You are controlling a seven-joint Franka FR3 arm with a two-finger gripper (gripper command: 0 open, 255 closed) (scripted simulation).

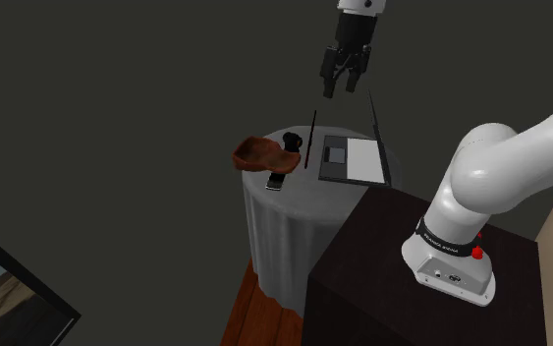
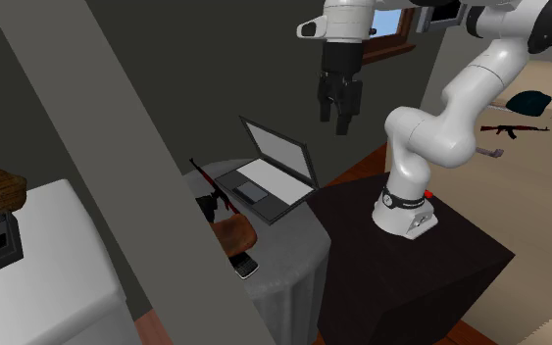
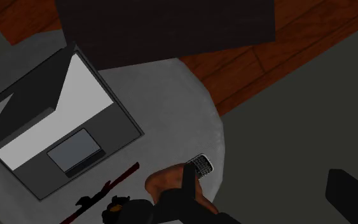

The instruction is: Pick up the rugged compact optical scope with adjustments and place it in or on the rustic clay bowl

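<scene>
The scope (image 1: 292, 144) is a small black lump on the round grey-draped table (image 1: 284, 226), right beside the brown clay bowl (image 1: 258, 152) on the side toward the laptop. My gripper (image 1: 342, 86) hangs high above the table, open and holding nothing. In the second exterior view the gripper (image 2: 340, 110) hovers over the laptop's raised screen, with the scope (image 2: 208, 206) and bowl (image 2: 234, 233) lower left. In the wrist view the bowl (image 3: 168, 181) and scope (image 3: 121, 210) lie far below; one finger partly covers the bowl.
An open laptop (image 1: 353, 157) takes up the table's side nearest the stand (image 1: 392, 265). A thin toy rifle (image 1: 310, 138) lies between laptop and scope. A phone (image 1: 275, 182) rests at the table's edge by the bowl. A grey pillar (image 2: 117, 147) rises close to the second exterior camera.
</scene>
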